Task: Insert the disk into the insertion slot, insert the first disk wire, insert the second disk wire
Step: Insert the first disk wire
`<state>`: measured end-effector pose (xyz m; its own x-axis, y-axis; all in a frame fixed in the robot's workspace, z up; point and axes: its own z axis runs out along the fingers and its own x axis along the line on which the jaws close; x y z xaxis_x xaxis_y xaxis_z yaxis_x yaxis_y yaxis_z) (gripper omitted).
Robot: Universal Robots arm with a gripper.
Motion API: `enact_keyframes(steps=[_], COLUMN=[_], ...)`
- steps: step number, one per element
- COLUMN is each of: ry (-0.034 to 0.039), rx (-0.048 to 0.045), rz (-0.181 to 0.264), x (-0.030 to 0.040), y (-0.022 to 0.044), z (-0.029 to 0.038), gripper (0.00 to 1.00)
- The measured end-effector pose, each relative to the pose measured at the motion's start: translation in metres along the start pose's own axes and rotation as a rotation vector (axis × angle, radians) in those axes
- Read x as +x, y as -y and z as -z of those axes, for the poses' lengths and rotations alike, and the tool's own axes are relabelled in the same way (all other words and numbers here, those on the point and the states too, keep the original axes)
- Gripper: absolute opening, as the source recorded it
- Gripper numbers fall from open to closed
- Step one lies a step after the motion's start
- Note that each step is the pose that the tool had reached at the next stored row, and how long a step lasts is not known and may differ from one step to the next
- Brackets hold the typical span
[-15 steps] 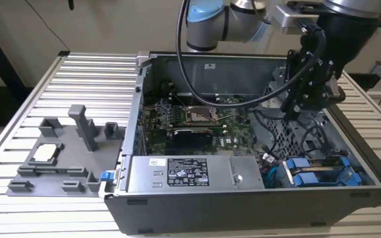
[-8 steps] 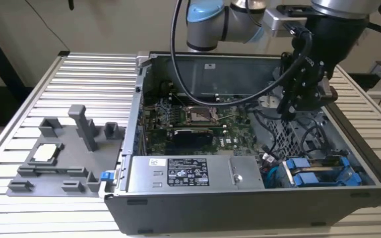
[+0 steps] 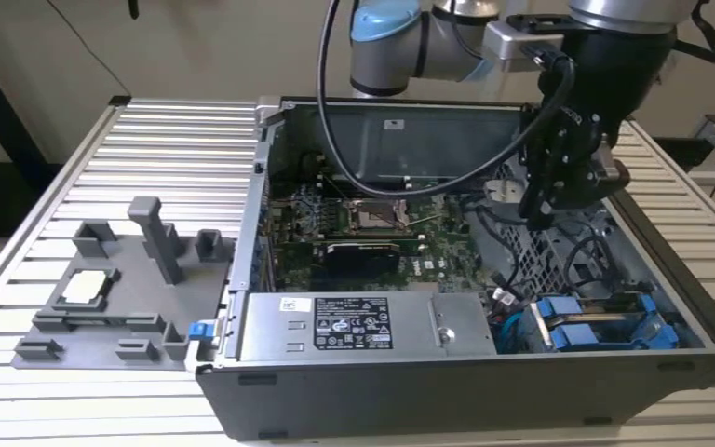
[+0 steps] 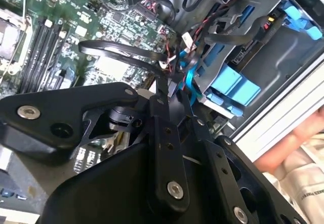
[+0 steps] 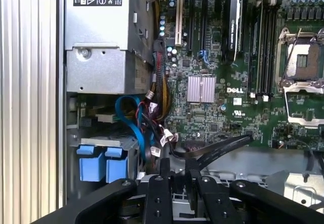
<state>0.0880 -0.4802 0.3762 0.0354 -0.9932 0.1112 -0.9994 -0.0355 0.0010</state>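
Note:
The disk shows by its bright blue carrier tabs (image 3: 572, 324) (image 4: 232, 86) (image 5: 100, 164), and it sits inside the insertion slot, a dark-grey drive cage (image 3: 637, 307) (image 4: 283, 52) at the case's front corner on the exterior view's right. Its metal body is mostly hidden. My gripper (image 3: 544, 216) (image 4: 174, 85) (image 5: 178, 167) hangs inside the open case above the perforated floor, a little behind the cage. Its fingers stand close together on the end of a flat black wire (image 4: 116, 49) (image 5: 223, 147) that loops over the motherboard. A blue wire (image 5: 130, 120) and thin coloured wires run beside the cage.
The grey power-supply box (image 3: 357, 326) (image 5: 101, 32) fills the case's front edge next to the cage. The green motherboard (image 3: 370, 219) lies behind it. A grey fixture (image 3: 122, 279) stands on the slatted table at the exterior view's left. A person's hand (image 4: 288, 150) is beyond the case wall.

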Motion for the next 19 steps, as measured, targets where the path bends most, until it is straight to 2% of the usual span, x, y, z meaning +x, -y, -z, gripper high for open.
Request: enact_keyframes(steps=[1, 3, 4, 7, 11, 19], ry=[-0.0067, -0.0201, -0.0222, -0.0224, -0.0234, -0.0256], rx=[0.0075, 0.0282, 0.0358, 0.0373, 0.0444, 0.0450], rz=[0.004, 0.008, 0.008, 0.009, 0.011, 0.014], x=[-0.0009, -0.0029, -0.0032, -0.0034, -0.0045, -0.0065], y=[0.0000, -0.0003, -0.0013, -0.0032, -0.0102, -0.0104], z=[-0.0002, -0.0003, -0.0004, -0.0004, -0.0002, -0.0001], gripper=[0.27, 0.27, 0.27, 0.27, 0.27, 0.27])
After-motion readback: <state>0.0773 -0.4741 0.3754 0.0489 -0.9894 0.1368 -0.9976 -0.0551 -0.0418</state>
